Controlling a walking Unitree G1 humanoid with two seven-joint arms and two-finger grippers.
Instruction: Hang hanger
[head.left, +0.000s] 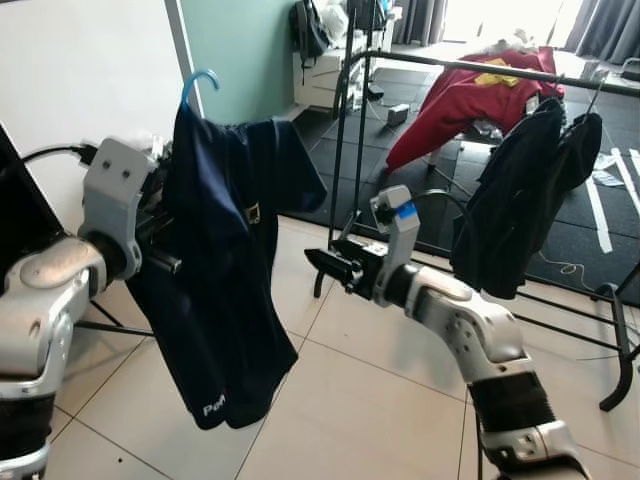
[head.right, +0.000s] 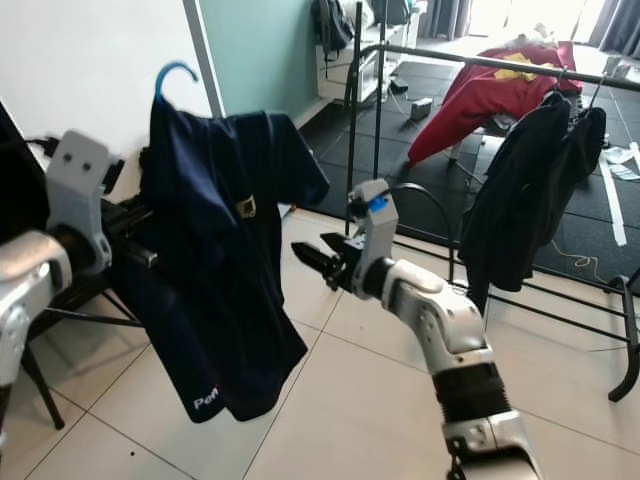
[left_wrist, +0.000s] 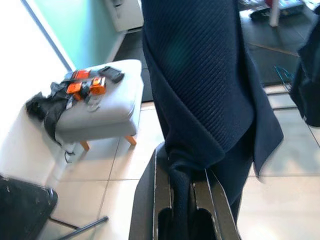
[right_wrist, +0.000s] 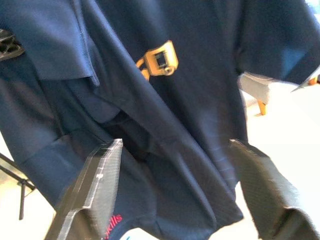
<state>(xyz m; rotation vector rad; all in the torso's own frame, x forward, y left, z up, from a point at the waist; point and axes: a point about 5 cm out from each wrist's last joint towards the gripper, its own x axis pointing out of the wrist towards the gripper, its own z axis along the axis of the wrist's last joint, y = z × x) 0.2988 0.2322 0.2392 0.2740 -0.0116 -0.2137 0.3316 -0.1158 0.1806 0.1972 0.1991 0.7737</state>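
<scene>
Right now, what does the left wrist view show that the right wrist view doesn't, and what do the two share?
Left wrist view alone: the left gripper shut on a fold of the navy shirt, and a grey footstool carrying black and orange items.

Right wrist view alone: the open right gripper facing the shirt's front, with its orange chest emblem and red lettering near the hem.

Both: the same navy shirt over pale floor tiles.

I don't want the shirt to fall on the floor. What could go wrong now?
The left end effector pinches mostly navy shirt fabric, so the shirt might slide off its blue hanger on the way. The open right end effector sits close to the shirt and could snag it. The rack rail already carries a dark garment, which could crowd the hook.
</scene>
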